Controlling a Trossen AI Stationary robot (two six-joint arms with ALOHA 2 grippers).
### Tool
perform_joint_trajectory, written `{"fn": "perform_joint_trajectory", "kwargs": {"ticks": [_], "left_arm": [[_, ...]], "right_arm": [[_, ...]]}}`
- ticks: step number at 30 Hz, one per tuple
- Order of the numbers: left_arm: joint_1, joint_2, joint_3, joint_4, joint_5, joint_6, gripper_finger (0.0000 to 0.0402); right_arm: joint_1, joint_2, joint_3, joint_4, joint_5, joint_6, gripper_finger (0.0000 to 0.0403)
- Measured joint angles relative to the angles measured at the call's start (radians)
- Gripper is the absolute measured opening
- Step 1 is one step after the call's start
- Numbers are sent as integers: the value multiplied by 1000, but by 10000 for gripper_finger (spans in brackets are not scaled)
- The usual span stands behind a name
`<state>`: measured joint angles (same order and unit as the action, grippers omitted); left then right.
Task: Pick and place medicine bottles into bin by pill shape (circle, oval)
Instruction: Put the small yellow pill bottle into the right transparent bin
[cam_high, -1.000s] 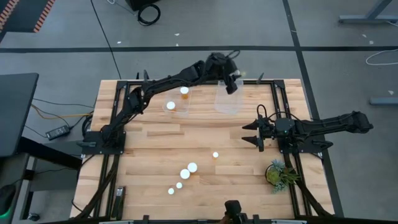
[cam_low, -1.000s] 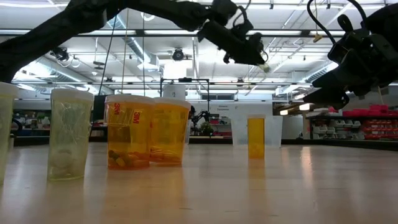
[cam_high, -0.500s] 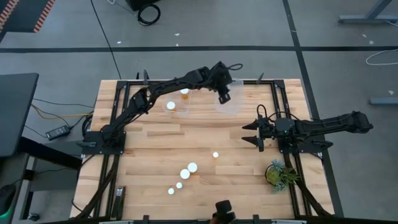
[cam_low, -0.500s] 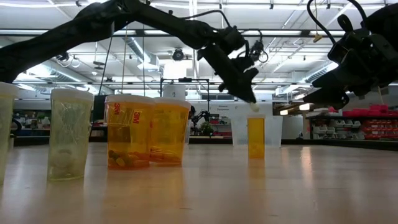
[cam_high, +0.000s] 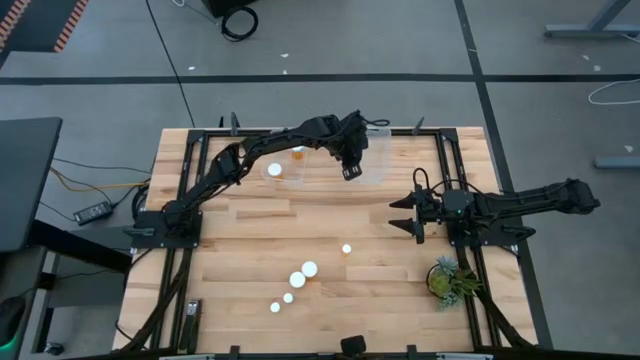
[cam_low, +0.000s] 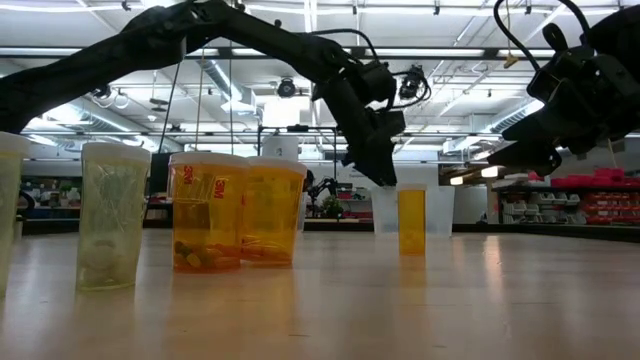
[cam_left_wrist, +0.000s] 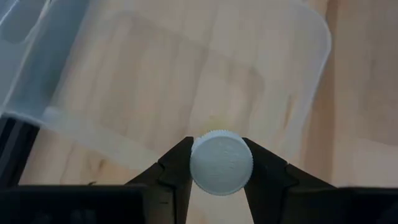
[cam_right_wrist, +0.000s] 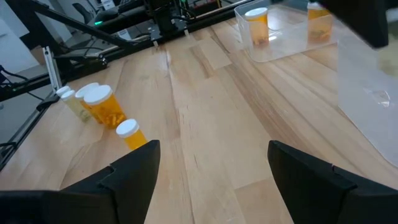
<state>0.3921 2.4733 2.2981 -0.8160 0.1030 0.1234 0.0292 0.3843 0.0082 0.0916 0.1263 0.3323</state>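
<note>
Reaching across the far side of the light wooden slatted table, left gripper hanging over the clear plastic bin w/ rounded corners at far centre-right. Clamping a small pale yellow-green translucent medicine bottle w/ ribbed round white cap betw. both dark fingers, cap facing the wrist cam, bin floor directly beyond it. In low view, gripper pointing down, just above the far bin's rim.

Sitting in a second clear bin to the left of that one: two white-capped orange bottles, one nearer the far edge.

Waiting at right-centre of table, right gripper w/ jaws spread wide, gripping nothing; wrist view showing both fingers apart over bare wood.

Standing loose on near half of table: one small capped bottle alone, then a diagonal cluster — larger bottle, another touching it, two tiny ones and trailing toward near-left.

Small green potted plant sitting by the right arm's base, near edge.
</note>
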Motion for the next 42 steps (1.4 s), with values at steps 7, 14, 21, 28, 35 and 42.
{"fn": "perform_joint_trajectory", "kwargs": {"ticks": [7,14,21,28,35,42], "left_arm": [[-14,32,0,32,-4,32,123],[-9,44,0,13,-7,66,129],[-9,42,0,40,-41,156,123],[-6,42,0,49,-44,342,131],[1,40,0,54,-42,531,127],[3,40,0,54,-42,660,134]], "right_arm": [[0,0,0,2,0,0,305],[0,0,0,1,0,0,305],[0,0,0,1,0,0,305],[0,0,0,1,0,0,305],[0,0,0,1,0,0,305],[0,0,0,0,0,0,305]]}}
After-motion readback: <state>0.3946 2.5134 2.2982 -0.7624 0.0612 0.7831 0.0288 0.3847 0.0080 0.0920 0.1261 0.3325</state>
